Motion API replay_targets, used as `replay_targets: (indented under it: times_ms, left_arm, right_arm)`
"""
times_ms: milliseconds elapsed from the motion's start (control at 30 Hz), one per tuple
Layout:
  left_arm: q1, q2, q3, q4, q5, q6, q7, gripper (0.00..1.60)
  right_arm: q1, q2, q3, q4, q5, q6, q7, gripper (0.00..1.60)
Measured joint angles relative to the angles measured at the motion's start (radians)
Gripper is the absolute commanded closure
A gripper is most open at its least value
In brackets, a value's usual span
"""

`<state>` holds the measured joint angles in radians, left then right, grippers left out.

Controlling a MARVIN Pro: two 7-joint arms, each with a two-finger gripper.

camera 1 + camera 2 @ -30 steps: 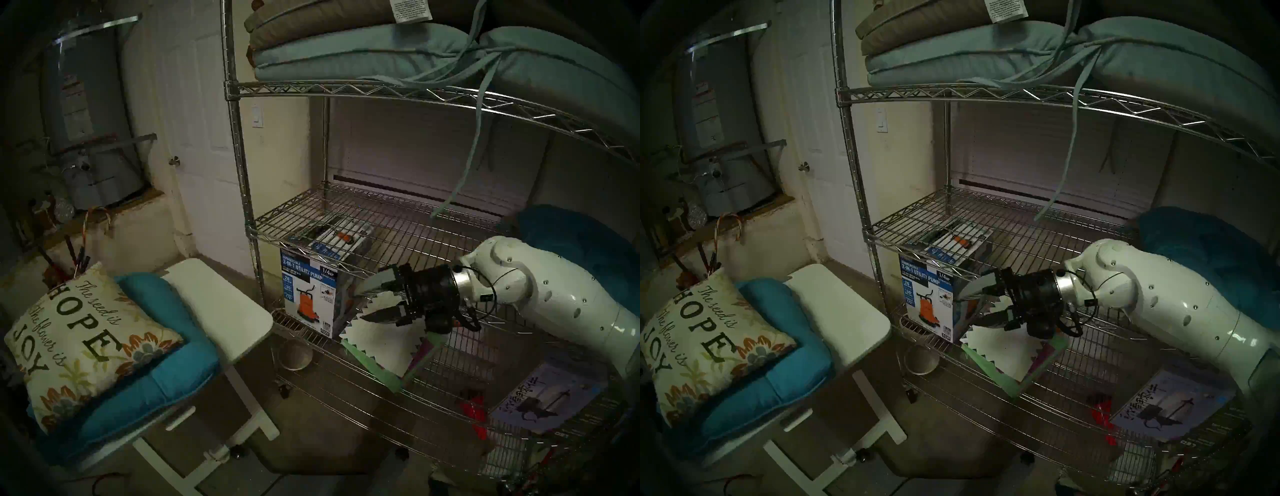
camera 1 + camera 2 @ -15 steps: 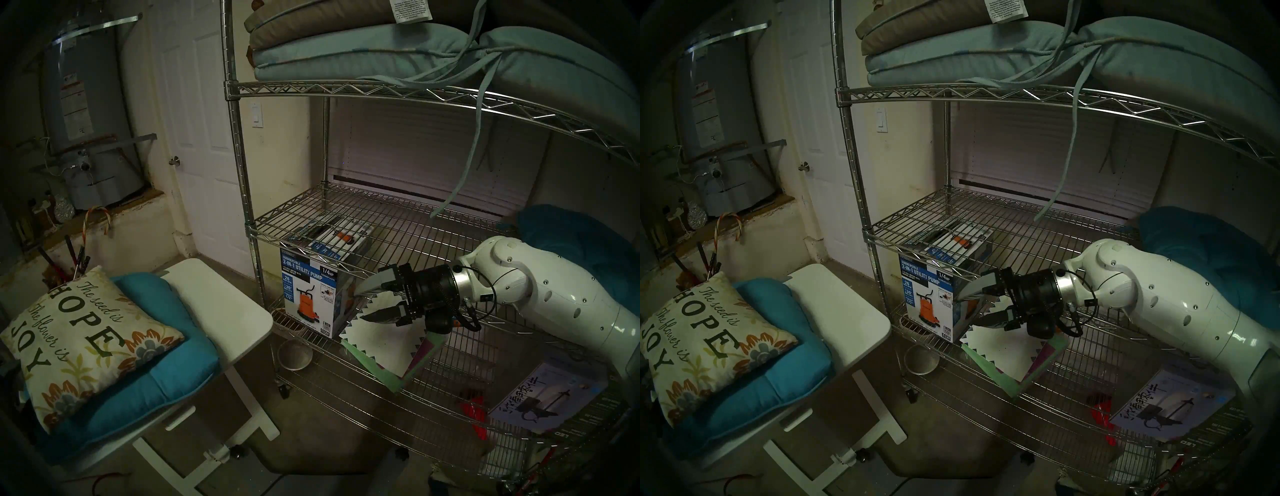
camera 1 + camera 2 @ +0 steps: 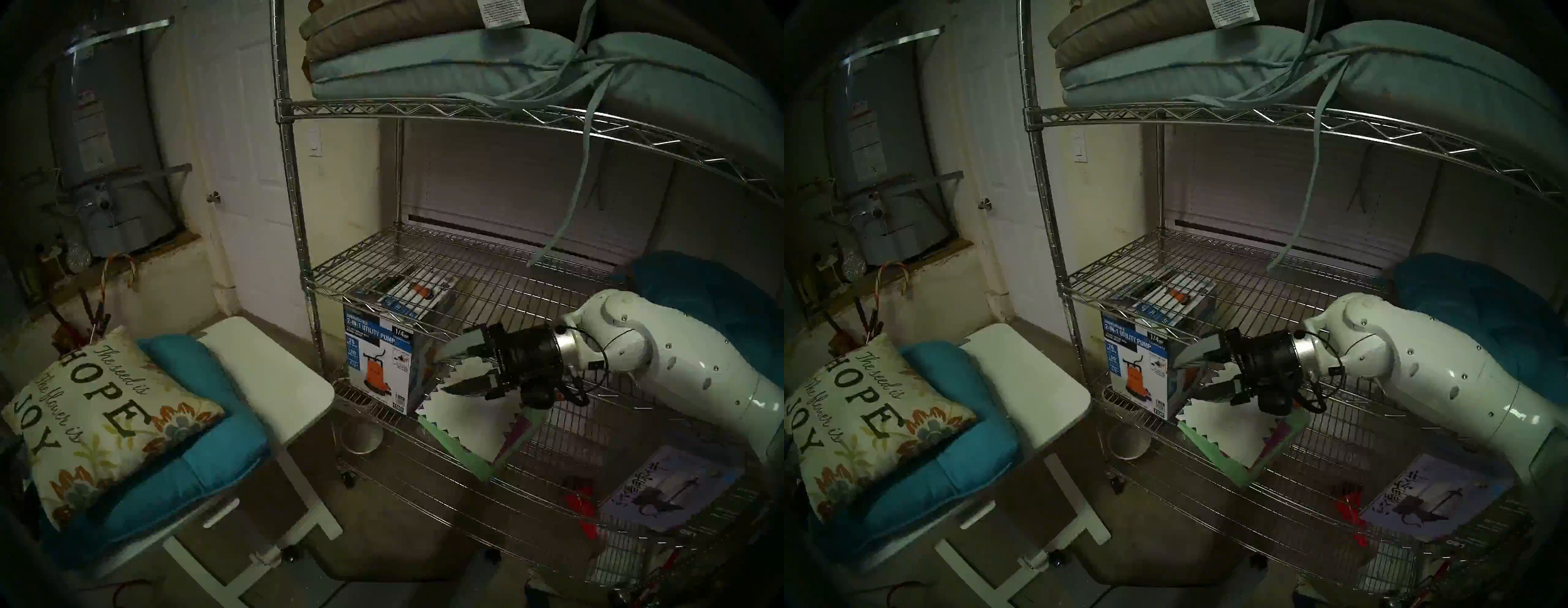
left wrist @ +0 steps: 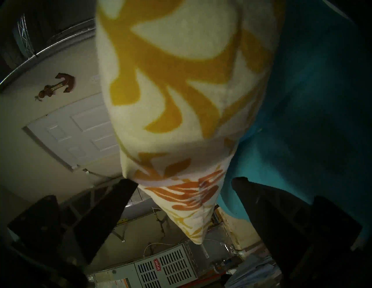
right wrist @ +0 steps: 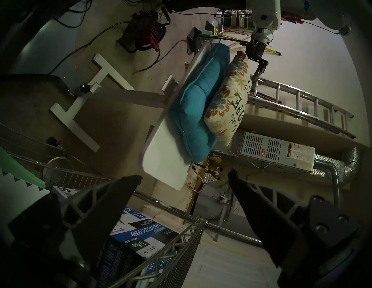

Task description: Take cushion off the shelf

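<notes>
Dim garage storage fills both head views; at lower left the cushion [image 3: 106, 420] lies off the shelf [image 3: 445, 271], propped on a teal pad [image 3: 203, 458] on the white counter [image 3: 271, 382]. Left end effector [image 4: 181, 201] is spread wide around the cushion's corner, gripping nothing, seemingly just letting go. Right end effector [image 3: 460, 367], at center right, gapes empty before the shelf, apparently parked clear.

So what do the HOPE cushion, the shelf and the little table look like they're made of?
The cushion: soft printed woven fabric, matte, plump with filling; it sags at the corners. The shelf: chrome-plated steel wire by its look, bright glints on grid and posts. The small white table: smooth white top, probably laminate or plastic, hard to tell in this light.
</notes>
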<state>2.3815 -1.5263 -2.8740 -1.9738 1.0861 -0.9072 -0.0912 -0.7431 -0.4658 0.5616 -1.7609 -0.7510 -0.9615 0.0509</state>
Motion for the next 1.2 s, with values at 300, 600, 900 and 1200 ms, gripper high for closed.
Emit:
replay_targets:
  times_ms: [300,600,900,1200]
  left_arm:
    - [0.048,-0.007,0.001,-0.021,-0.027,0.015,0.012,0.0]
    - [0.131,-0.031,0.001,-0.036,-0.056,0.039,0.062,0.0]
    - [0.225,-0.06,0.002,-0.049,-0.079,0.071,0.142,0.0]
    - [0.318,-0.069,0.002,-0.112,-0.137,0.142,0.237,0.0]
  right_arm:
    - [0.0,0.0,0.0,0.0,0.0,0.0,0.0,0.0]
    - [0.0,0.0,0.0,0.0,0.0,0.0,0.0,0.0]
    - [0.0,0.0,0.0,-0.001,0.0,0.0,0.0,0.0]
    - [0.0,0.001,0.0,-0.002,0.0,0.0,0.0,0.0]
